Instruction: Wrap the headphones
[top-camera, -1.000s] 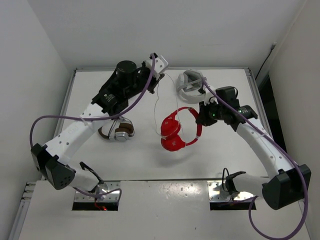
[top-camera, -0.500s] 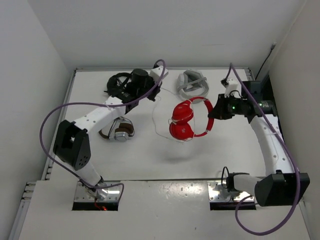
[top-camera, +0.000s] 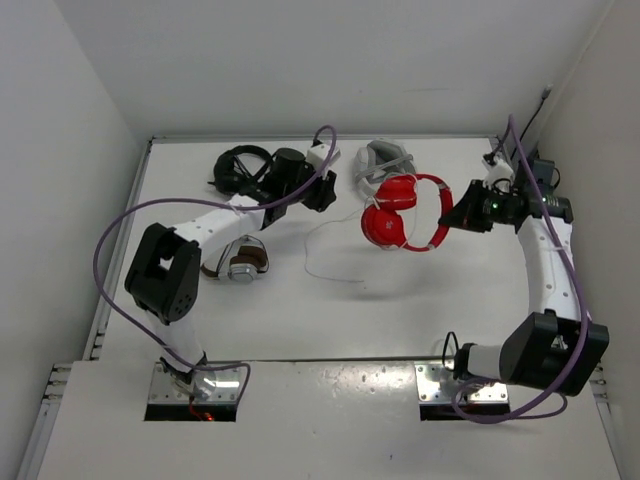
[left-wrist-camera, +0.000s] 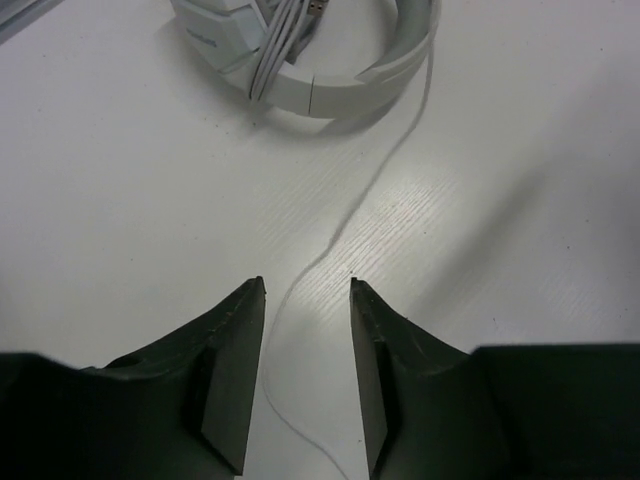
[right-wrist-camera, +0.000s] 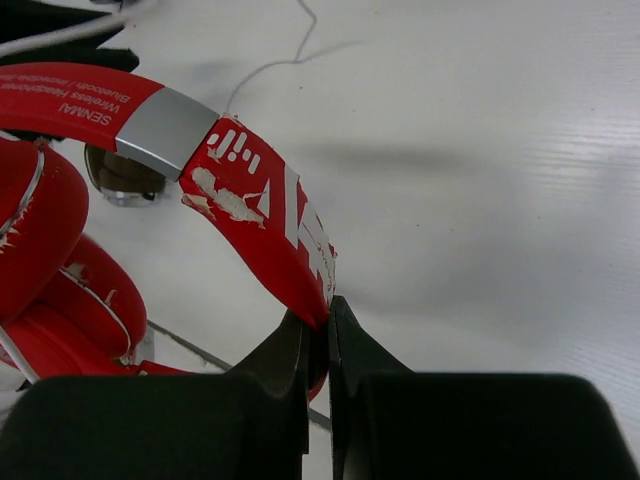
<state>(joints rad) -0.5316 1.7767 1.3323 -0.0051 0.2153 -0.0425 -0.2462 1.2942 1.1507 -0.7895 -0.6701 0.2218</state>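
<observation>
Surface: white table (top-camera: 300, 320) between plain white walls (top-camera: 60, 120) | Right gripper (right-wrist-camera: 318, 330): clamped on headband (right-wrist-camera: 250, 210) of glossy red over-ear headphones (top-camera: 400, 215), aloft over far table | Left gripper (left-wrist-camera: 306, 290): jaws apart well above thin white cable (left-wrist-camera: 345, 215) | Advice: pinch cable, wind snugly round headband.

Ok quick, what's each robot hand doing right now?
Left hand: open, holding nothing.
Right hand: closed, holding the red headphones by the headband.
</observation>
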